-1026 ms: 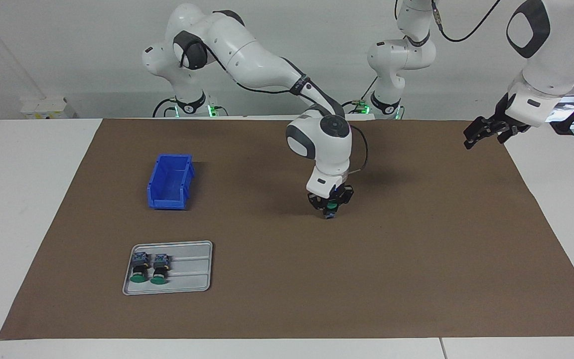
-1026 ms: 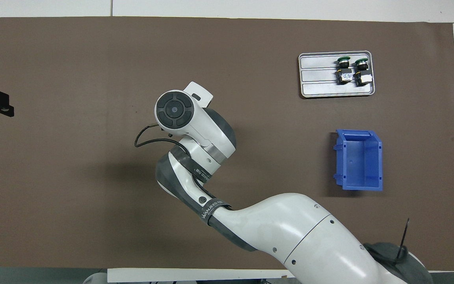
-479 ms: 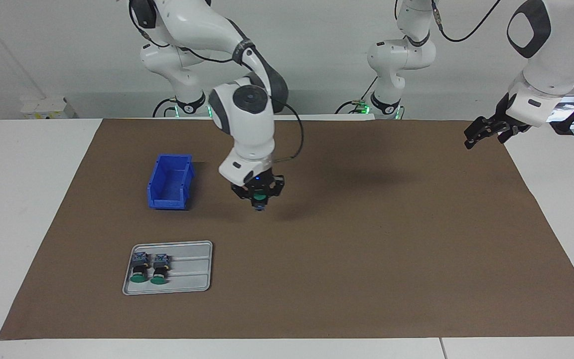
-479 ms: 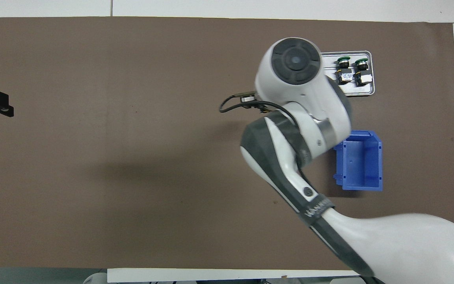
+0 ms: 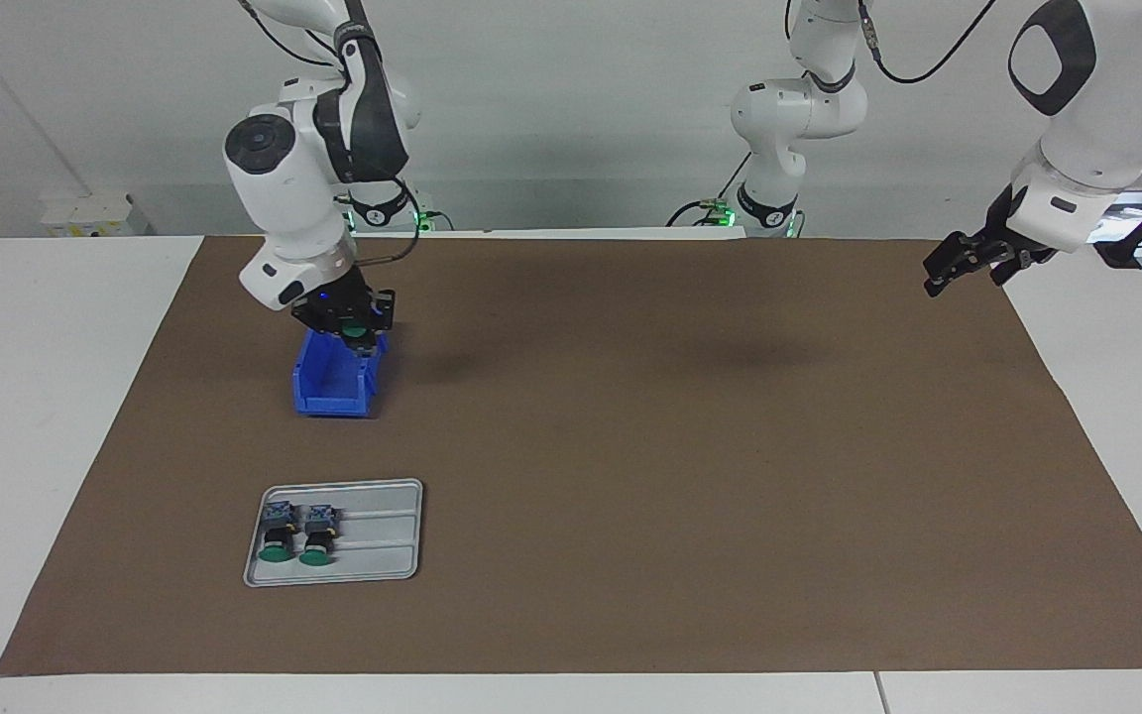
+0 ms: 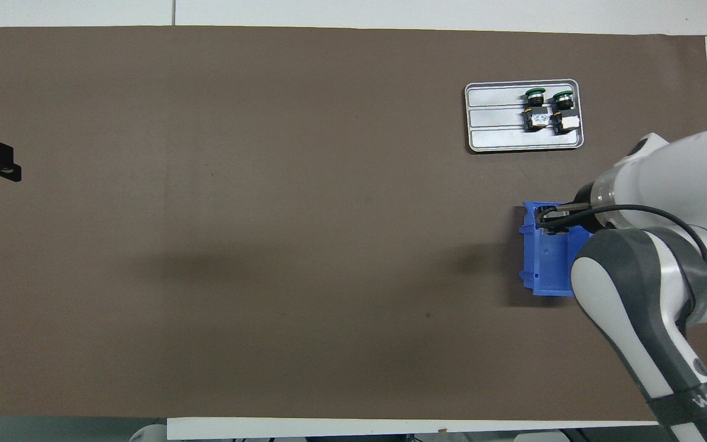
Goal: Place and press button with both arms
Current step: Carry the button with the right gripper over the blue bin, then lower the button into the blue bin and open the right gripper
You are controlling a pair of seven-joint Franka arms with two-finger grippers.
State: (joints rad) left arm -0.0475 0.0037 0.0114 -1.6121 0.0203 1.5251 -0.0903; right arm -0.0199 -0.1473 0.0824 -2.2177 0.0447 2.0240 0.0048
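Observation:
My right gripper is shut on a button, whose green cap shows between the fingers. It hangs over the blue bin, at the bin's end nearer to the tray. In the overhead view the right arm covers part of the bin, and the held button is hidden there. Two more buttons lie side by side in the grey tray. My left gripper waits open and empty in the air over the mat's edge at the left arm's end.
A brown mat covers the table. The tray lies farther from the robots than the bin, both toward the right arm's end. White table shows around the mat's edges.
The right arm has swung from the mat's middle toward its own end, carrying the button, and now hangs over the blue bin. The left arm has not moved.

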